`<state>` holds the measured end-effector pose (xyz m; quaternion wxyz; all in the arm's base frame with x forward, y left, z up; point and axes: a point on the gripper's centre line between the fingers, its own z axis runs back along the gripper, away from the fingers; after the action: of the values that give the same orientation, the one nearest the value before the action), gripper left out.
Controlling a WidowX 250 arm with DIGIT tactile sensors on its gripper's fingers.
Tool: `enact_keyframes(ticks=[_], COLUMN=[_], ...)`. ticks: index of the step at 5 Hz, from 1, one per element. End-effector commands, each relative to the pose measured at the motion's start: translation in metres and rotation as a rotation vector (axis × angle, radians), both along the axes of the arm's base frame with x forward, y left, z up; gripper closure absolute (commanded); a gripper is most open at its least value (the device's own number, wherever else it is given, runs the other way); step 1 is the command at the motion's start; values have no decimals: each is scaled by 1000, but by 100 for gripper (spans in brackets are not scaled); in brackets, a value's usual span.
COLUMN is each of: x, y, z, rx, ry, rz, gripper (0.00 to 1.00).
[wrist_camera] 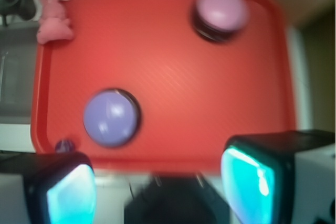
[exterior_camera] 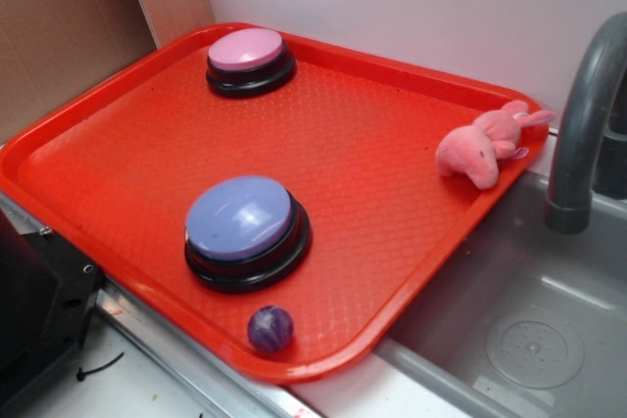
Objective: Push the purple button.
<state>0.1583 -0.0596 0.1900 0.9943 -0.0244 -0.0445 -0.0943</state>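
Wrist view: my gripper [wrist_camera: 157, 184] hangs high, fingers wide apart, empty; glossy periwinkle domed button on black base [wrist_camera: 111, 117] sits ahead-left on red plastic tray [wrist_camera: 173, 77], near its front edge.

Red tray [exterior_camera: 411, 212] carries purple button [exterior_camera: 240, 217], pink button [exterior_camera: 247, 50], ball [exterior_camera: 269, 328], plush [exterior_camera: 480, 144].

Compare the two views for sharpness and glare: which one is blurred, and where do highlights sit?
Exterior view: fairly sharp, with window-like glare on the purple button and sheen on the tray. Wrist view: soft all over, the pink button smeared; the gripper fingers are out of focus, their pads glowing cyan.
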Motion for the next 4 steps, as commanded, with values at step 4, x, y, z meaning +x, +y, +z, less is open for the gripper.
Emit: enact_keyframes(ticks=[4], x=[4], y=[-41], z=[-122], rx=[34], ry=[9], rz=[-331], gripper=[0])
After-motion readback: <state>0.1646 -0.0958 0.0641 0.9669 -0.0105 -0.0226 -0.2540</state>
